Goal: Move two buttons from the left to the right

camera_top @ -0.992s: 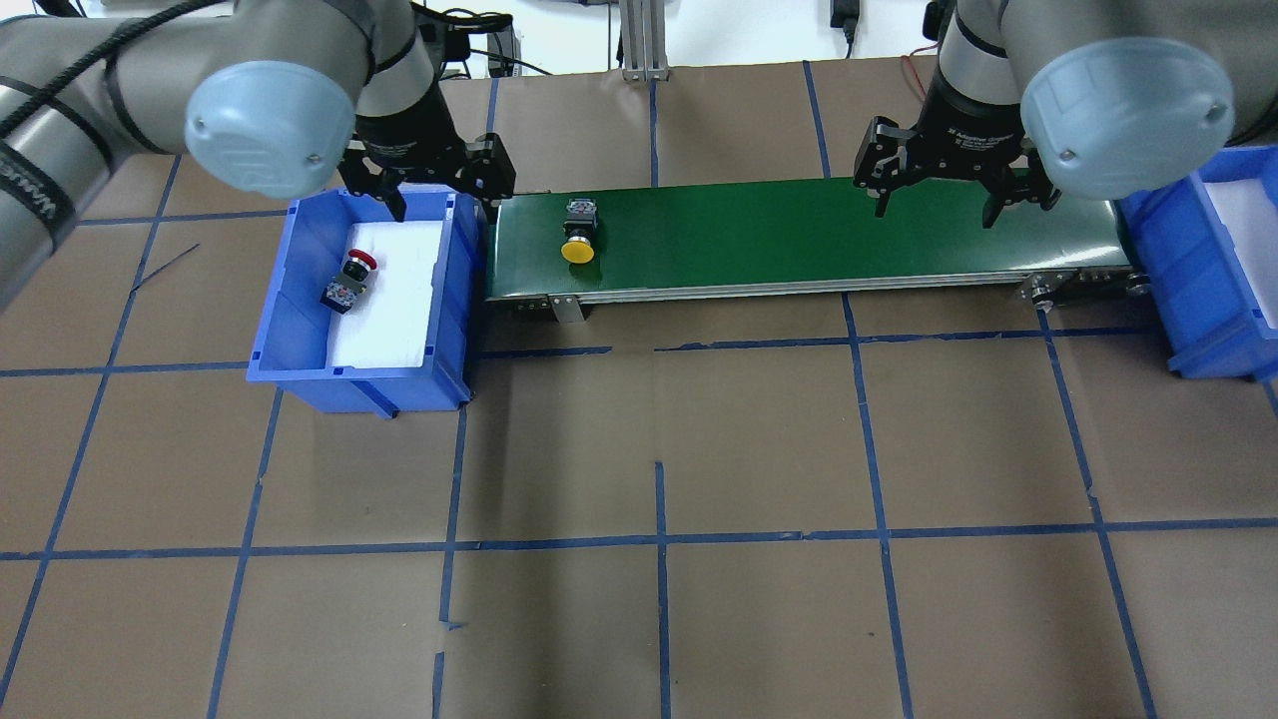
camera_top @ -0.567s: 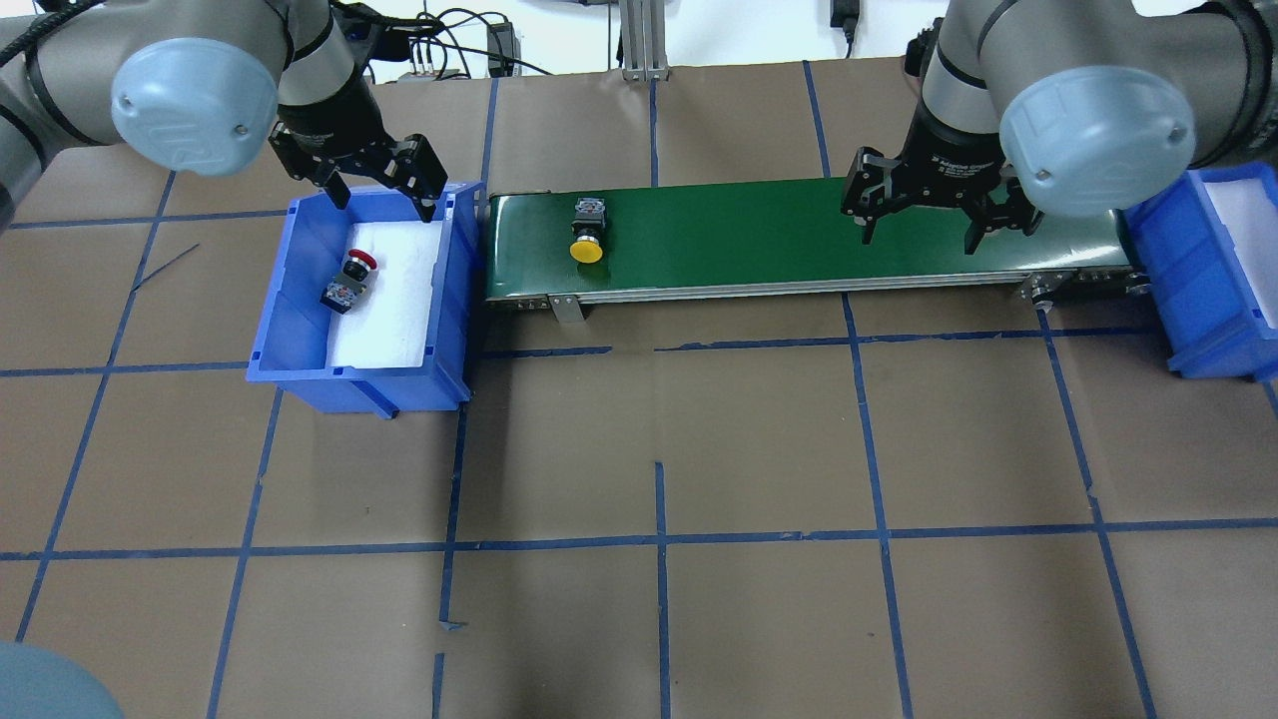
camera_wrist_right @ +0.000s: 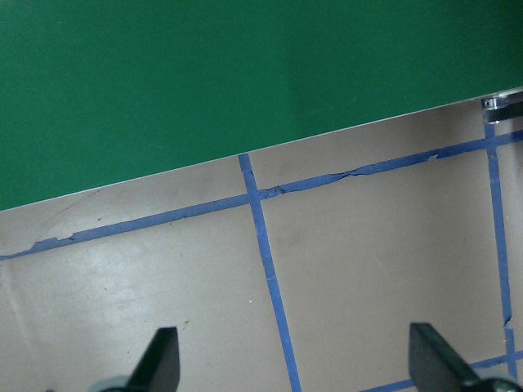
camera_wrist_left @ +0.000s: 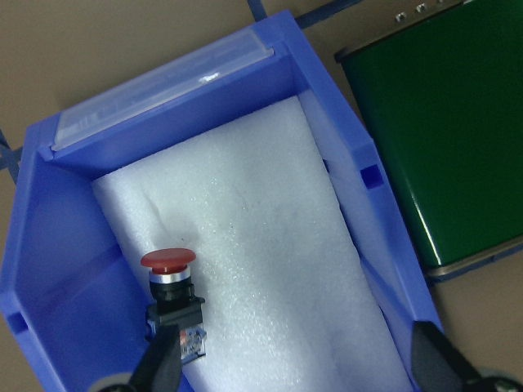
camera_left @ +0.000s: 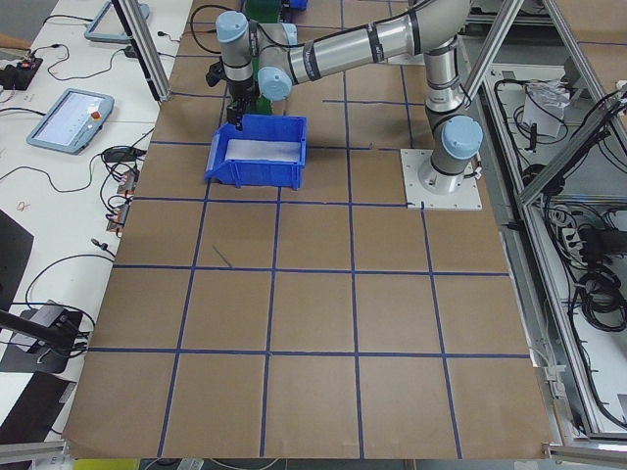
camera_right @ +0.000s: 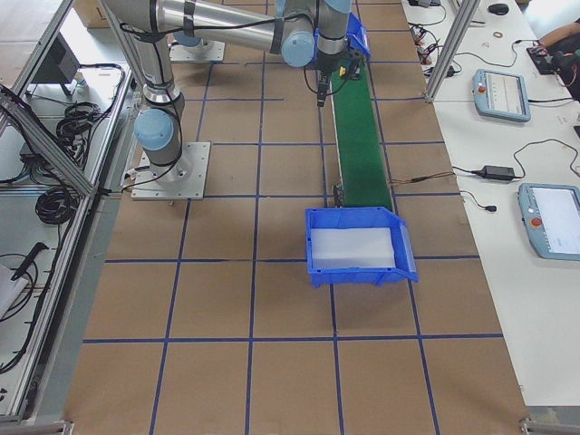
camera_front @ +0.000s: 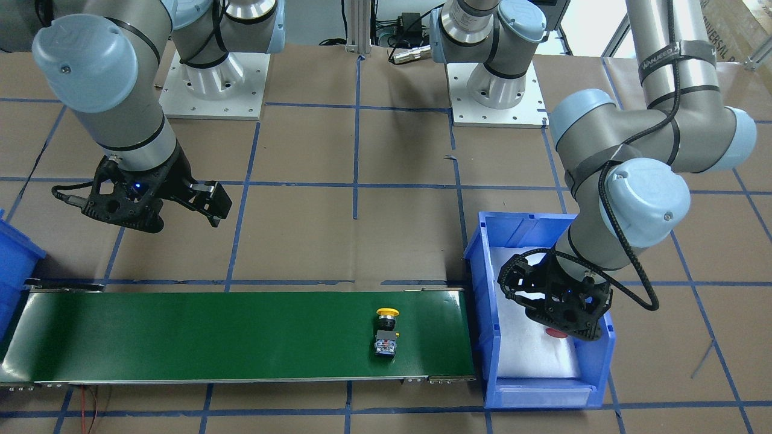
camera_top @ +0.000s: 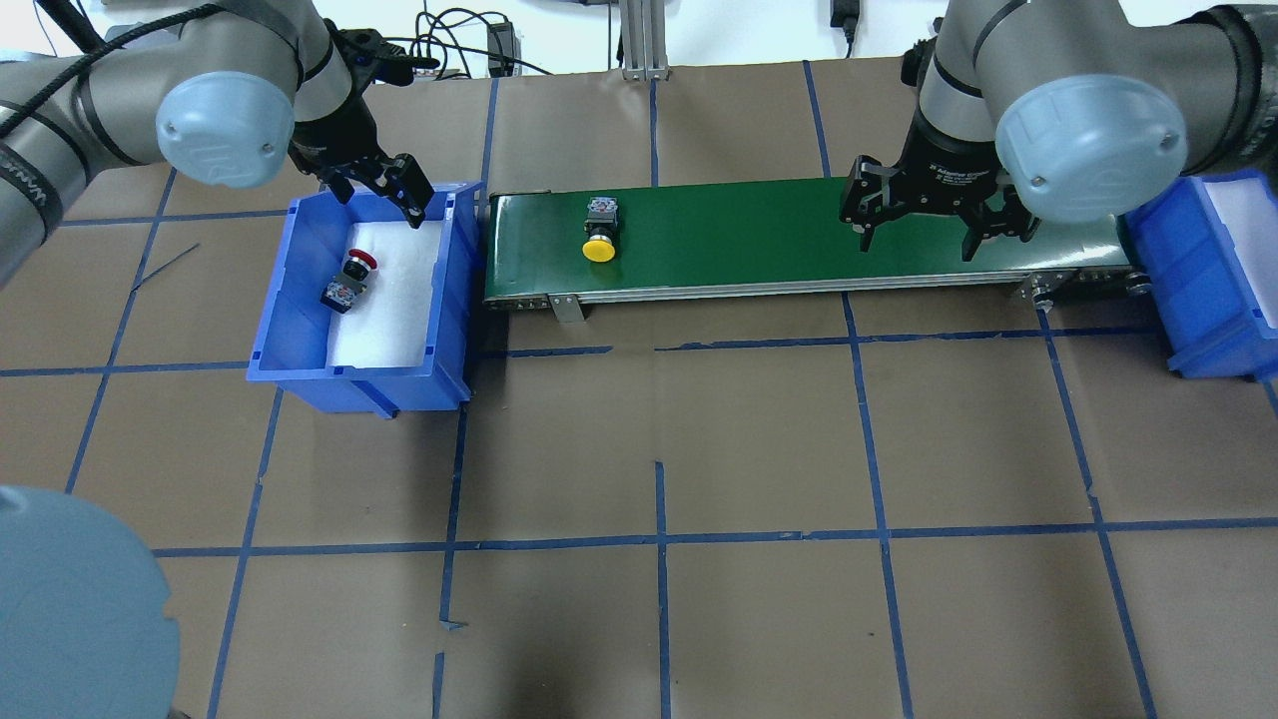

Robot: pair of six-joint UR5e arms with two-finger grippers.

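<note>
The yellow button (camera_top: 599,240) lies on its side on the green conveyor belt (camera_top: 799,235), near the belt's left end; it also shows in the front-facing view (camera_front: 386,330). The red button (camera_top: 349,280) lies on white foam in the left blue bin (camera_top: 454,290) and shows in the left wrist view (camera_wrist_left: 172,302). My left gripper (camera_top: 379,195) is open and empty over the bin's far part, above the red button (camera_wrist_left: 298,371). My right gripper (camera_top: 916,240) is open and empty over the belt's right part, at its near edge (camera_wrist_right: 296,363).
A second blue bin (camera_top: 1178,280) with white foam stands past the belt's right end. The belt's metal frame and bracket (camera_top: 567,308) run along its near edge. Brown paper with blue tape lines covers the table (camera_top: 659,499).
The yellow button has moved a little to the right along the belt. My left gripper has shifted left from the bin's right wall to over the bin. My right gripper has moved slightly toward the belt's near edge.
</note>
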